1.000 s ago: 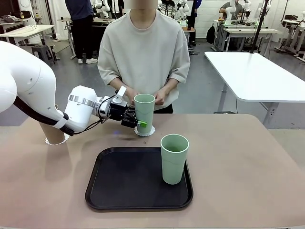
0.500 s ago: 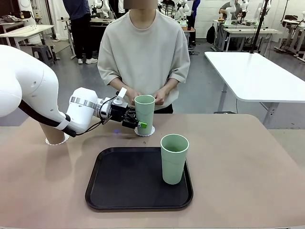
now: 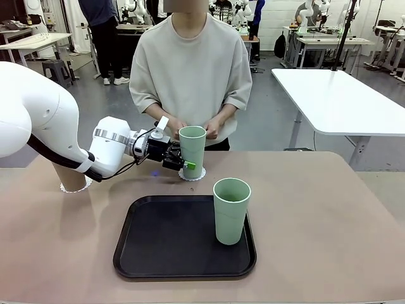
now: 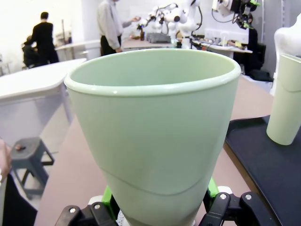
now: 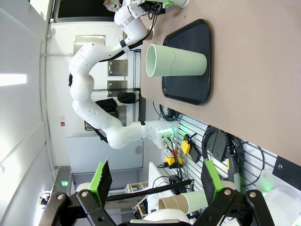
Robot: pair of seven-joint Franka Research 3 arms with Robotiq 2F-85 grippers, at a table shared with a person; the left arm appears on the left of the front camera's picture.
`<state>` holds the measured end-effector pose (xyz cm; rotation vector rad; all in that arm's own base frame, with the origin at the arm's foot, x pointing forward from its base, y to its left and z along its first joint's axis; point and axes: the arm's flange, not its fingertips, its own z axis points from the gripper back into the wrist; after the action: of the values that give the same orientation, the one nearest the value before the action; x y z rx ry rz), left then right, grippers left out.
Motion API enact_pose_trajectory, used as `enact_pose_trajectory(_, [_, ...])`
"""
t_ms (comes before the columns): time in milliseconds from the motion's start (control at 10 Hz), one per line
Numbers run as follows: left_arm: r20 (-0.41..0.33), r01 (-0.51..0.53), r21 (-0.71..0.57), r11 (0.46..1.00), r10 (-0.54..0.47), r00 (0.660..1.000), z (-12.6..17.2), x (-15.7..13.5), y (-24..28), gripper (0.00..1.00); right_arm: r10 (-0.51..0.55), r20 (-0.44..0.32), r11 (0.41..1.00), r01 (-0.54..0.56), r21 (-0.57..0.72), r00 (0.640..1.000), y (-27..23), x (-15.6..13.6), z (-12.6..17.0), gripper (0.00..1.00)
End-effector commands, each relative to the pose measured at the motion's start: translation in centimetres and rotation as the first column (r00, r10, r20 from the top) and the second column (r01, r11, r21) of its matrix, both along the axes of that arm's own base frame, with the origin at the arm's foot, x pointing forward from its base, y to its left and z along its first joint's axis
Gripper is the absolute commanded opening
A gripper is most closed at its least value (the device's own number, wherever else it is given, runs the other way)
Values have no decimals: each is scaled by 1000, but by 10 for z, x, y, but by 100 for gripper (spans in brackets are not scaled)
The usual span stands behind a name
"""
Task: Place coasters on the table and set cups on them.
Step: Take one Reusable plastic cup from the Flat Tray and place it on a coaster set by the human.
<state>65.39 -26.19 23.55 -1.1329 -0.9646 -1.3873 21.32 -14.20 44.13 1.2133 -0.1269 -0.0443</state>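
Observation:
My left gripper (image 3: 187,162) is shut on the lower part of a pale mint green cup (image 3: 192,147). The cup stands upright with its base on a lacy white coaster (image 3: 192,175) at the table's (image 3: 329,209) far side. In the left wrist view this cup (image 4: 155,136) rises between the green pads (image 4: 211,187). A second mint cup (image 3: 231,210) stands on the black tray (image 3: 164,244). At the far left a tan-brown cup (image 3: 68,180) sits on another coaster (image 3: 76,188), partly hidden by my left arm. My right gripper (image 5: 155,178) hangs open, off the table.
A person stands at the far edge right behind the held cup, with hands (image 3: 212,128) close to its rim. The tray lies at the front middle of the table. The right wrist view shows the tray (image 5: 200,92) and its cup (image 5: 176,60) from afar.
Almost nothing has changed. My left arm has shifted very slightly with the mint cup, which stays on the coaster. The right gripper and the person's hands have kept still.

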Motion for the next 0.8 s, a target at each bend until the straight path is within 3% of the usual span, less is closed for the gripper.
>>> enact_pose_trajectory(0, [4, 14, -2, 1000, -14, 1000, 0, 9, -2, 82, 3, 5, 1000, -3, 12, 1000, 0, 0, 0, 100])
enact_pose_trajectory(700, [-14, 1, 48, 999, 0, 1000, -6, 12, 0, 82, 3, 5, 1000, -3, 12, 1000, 0, 0, 0, 100])
